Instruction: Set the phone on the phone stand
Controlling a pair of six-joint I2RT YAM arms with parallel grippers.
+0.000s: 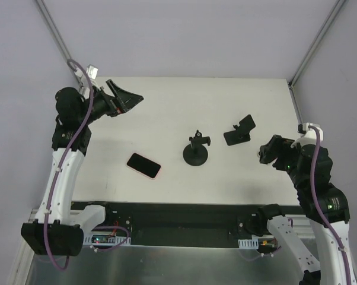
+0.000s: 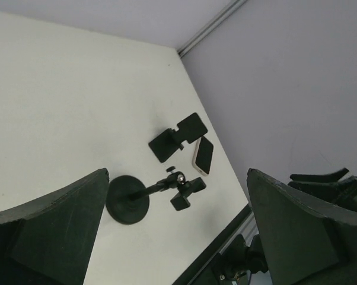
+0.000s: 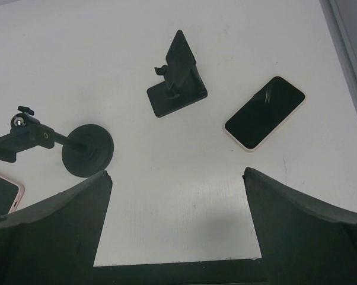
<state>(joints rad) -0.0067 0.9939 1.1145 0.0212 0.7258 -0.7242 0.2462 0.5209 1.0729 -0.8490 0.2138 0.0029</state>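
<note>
A phone in a pink case (image 1: 144,165) lies face up on the white table, left of centre; its corner shows in the right wrist view (image 3: 0,196). A second phone in a pale case (image 3: 264,111) lies right of the folding black phone stand (image 1: 239,131) (image 3: 175,77) and also shows in the left wrist view (image 2: 203,155). In the top view my right arm hides it. My left gripper (image 1: 131,102) (image 2: 178,237) is open and empty, high over the far left. My right gripper (image 1: 266,151) (image 3: 178,231) is open and empty, above the table right of the stand.
A black round-base holder with a clamp on a ball joint (image 1: 196,151) (image 2: 128,199) (image 3: 86,148) stands at the centre. The table's near edge (image 3: 178,270) shows low in the right wrist view. Metal frame posts (image 1: 309,50) rise at the far corners.
</note>
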